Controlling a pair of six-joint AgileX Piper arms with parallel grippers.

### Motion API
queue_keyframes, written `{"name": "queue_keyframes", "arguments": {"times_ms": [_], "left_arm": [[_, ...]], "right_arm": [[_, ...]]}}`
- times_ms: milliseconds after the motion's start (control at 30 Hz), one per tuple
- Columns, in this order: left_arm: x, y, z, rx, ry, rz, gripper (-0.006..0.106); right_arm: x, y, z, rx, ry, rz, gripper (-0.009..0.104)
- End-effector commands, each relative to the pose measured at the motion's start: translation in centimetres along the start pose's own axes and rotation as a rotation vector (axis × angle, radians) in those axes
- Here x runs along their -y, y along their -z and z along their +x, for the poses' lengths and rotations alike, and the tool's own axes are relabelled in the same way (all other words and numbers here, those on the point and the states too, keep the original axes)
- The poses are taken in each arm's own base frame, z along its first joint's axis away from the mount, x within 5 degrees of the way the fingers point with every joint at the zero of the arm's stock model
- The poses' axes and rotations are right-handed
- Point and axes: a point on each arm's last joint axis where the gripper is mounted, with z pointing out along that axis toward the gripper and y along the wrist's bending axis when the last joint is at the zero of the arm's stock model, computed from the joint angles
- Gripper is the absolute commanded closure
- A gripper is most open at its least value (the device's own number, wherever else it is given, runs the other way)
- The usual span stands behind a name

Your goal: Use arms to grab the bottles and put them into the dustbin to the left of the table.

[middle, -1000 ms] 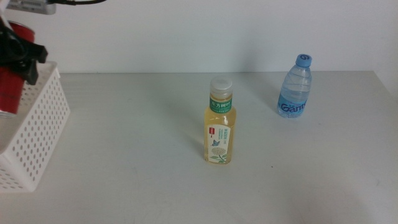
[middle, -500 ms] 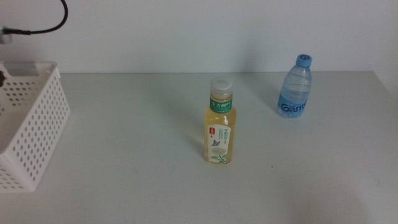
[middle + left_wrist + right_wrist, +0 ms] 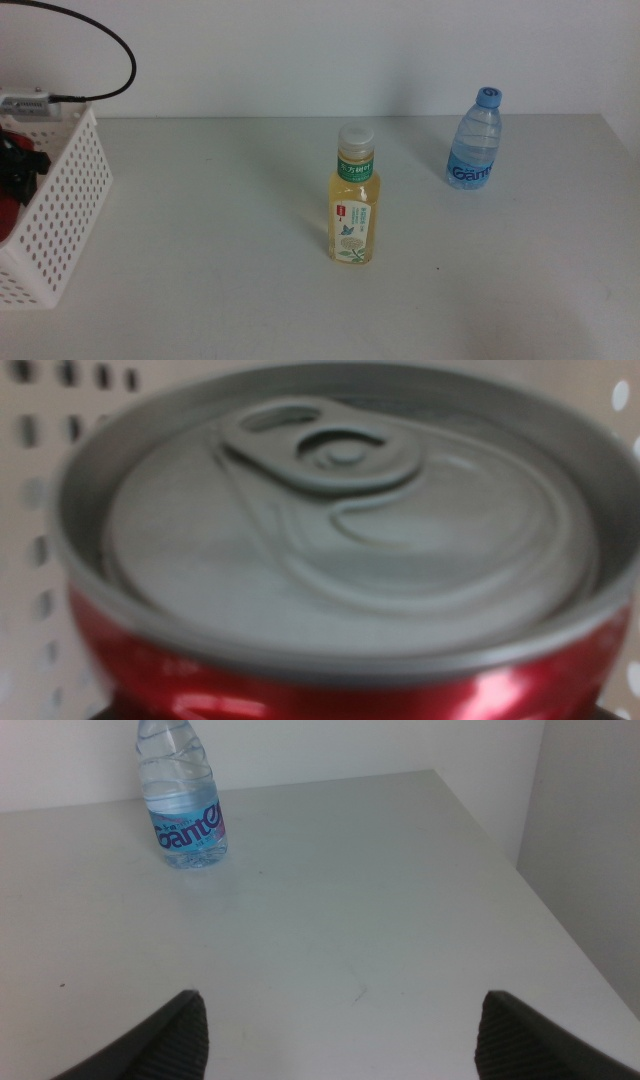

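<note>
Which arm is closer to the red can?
Left. Its wrist camera looks straight down on the can inside the dustbin. The right gripper waits across the table near the water bottle.

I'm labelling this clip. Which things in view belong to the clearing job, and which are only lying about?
Job:
tea bottle, standing mid-table
water bottle, standing far right
red can, inside the dustbin
left end effector, in the dustbin
right end effector, open, low over the table

Lying about:
black cable, on the left arm
</note>
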Motion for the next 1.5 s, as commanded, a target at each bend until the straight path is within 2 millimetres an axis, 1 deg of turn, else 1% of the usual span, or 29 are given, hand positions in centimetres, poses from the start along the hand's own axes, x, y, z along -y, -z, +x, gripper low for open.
{"name": "queue_keyframes", "arguments": {"times_ms": [0,167,333,467,567,733,800,867,900,967,1133,1267,1300,1367,1467], "left_arm": [[-0.2,2.8,-0.8,0.111,0.01,-0.015,0.102],[-0.2,1.8,-1.1,0.107,0.012,-0.008,0.1],[-0.2,1.5,-1.0,0.094,0.013,-0.004,0.089],[-0.1,1.3,-1.0,0.087,0.018,0.01,0.071],[-0.1,1.3,-1.0,0.086,0.007,0.011,0.055],[-0.1,1.3,-1.0,0.086,0.006,0.011,0.023],[-0.1,1.4,-0.9,0.076,0.016,0.009,0.014],[-0.2,2.0,-0.9,0.064,0.059,0.002,0.009],[-0.2,2.5,-0.9,0.053,0.078,-0.003,0.007],[-0.4,3.4,-0.8,0.03,0.098,-0.007,0.007],[0.1,7.0,-0.6,0.034,0.118,0.006,0.007],[1.3,11.3,0.4,0.114,0.143,-0.003,0.007],[1.7,12.7,0.7,0.146,0.142,-0.013,0.007],[2.7,15.3,1.7,0.205,0.129,-0.029,0.007],[5.1,18.9,3.9,0.326,0.075,-0.032,0.007]], "right_arm": [[-0.1,0.3,-1.1,0.108,0.017,-0.006,0.002],[-0.1,0.3,-1.1,0.108,0.017,-0.006,0.002],[-0.1,0.3,-1.1,0.108,0.017,-0.006,0.002],[-0.1,0.3,-1.1,0.108,0.017,-0.006,0.002],[-0.1,0.3,-1.1,0.108,0.017,-0.006,0.002],[-0.1,0.3,-1.1,0.108,0.017,-0.006,0.002],[-0.1,0.3,-1.1,0.108,0.017,-0.006,0.002],[-0.1,0.3,-1.1,0.108,0.017,-0.006,0.002],[-0.1,0.3,-1.1,0.108,0.017,-0.006,0.002],[-0.1,0.3,-1.1,0.108,0.017,-0.006,0.002],[-0.1,0.3,-1.1,0.108,0.017,-0.006,0.002],[-0.1,0.3,-1.1,0.108,0.017,-0.006,0.002],[-0.1,0.3,-1.1,0.108,0.017,-0.006,0.002],[-0.1,0.3,-1.1,0.108,0.017,-0.006,0.002],[-0.1,0.3,-1.1,0.108,0.017,-0.006,0.002]]}}
